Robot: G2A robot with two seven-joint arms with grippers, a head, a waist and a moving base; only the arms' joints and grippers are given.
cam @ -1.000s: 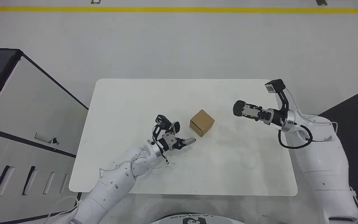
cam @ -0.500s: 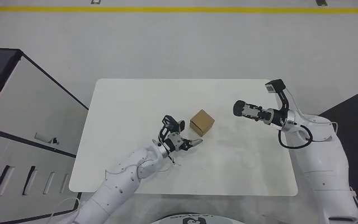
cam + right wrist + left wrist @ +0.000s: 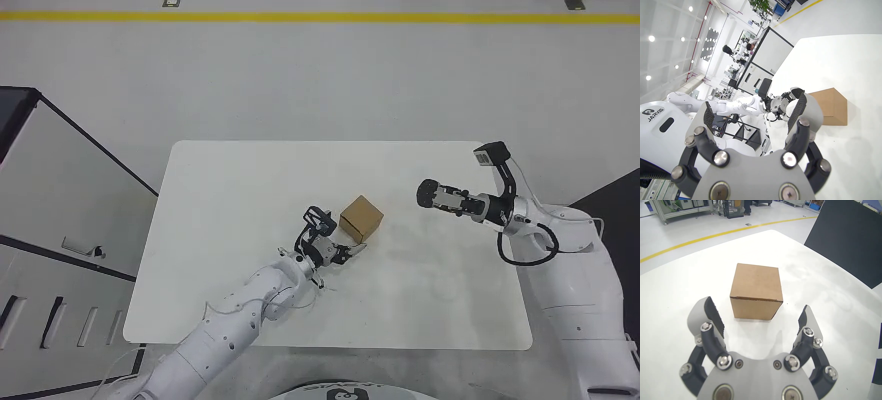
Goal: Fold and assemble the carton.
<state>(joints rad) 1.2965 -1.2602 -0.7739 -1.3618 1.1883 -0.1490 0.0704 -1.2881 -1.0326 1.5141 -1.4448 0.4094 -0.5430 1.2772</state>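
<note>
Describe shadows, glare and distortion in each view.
Top view: the small brown cardboard carton casts barely any shadow on the white table. Left wrist view: the yellow floor line bows, a lens effect. Right wrist view: round ceiling lamps glare.

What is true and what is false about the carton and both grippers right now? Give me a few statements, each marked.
1. The carton stands closed on the table. True.
2. The left gripper is shut on the carton. False: it is open, close to the carton, holding nothing.
3. The right gripper is open and empty. True.
4. The right gripper is nearer the carton than the left gripper. False: the left gripper is nearer.
</note>
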